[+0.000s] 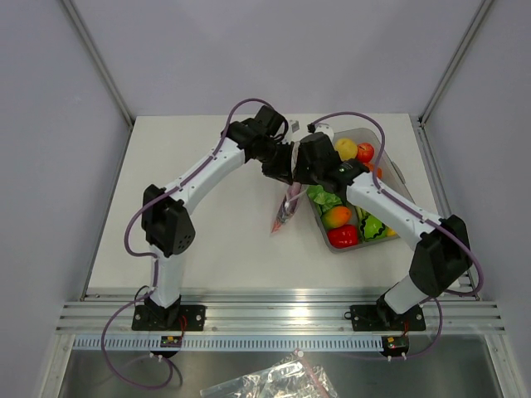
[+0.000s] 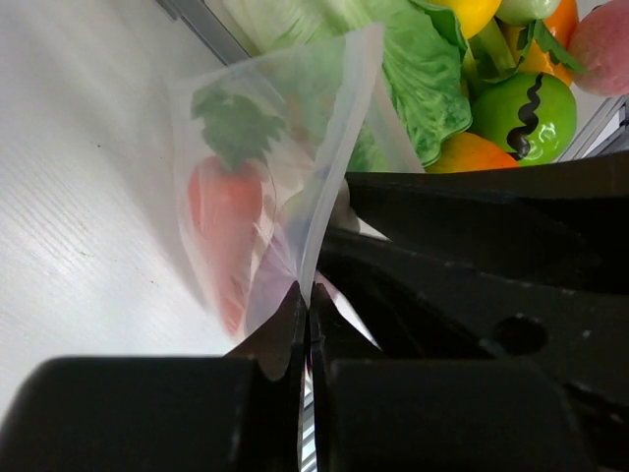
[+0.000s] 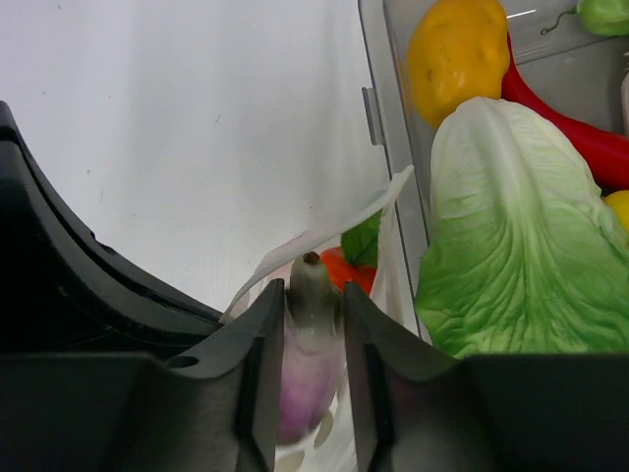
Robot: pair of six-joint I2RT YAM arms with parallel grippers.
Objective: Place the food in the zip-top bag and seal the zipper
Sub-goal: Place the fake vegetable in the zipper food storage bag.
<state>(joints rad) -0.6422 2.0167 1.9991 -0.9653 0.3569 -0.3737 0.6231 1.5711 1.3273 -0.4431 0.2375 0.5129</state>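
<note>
The zip-top bag [image 1: 284, 211] hangs upright over the table, just left of the bin. My left gripper [image 2: 307, 295] is shut on the edge of the zip-top bag [image 2: 285, 128]. A red-orange piece with a green top [image 2: 221, 216] shows through the plastic. The purple eggplant [image 3: 310, 364] stands stem-up between the fingers of my right gripper [image 3: 313, 287], right at the bag's mouth. The jaws stand slightly apart, with a sliver of gap beside the eggplant's body. The zipper [image 3: 324, 231], a pale strip, curves open just beyond it. The two grippers nearly touch in the top view.
A clear bin [image 1: 390, 178] at the right holds toy produce: green lettuce [image 3: 511, 226], a yellow piece [image 3: 457, 49], a red pepper [image 1: 343, 236] and others. Its rim [image 3: 378, 98] runs right beside the bag. Another crumpled clear bag [image 1: 274, 381] lies below the table's front rail.
</note>
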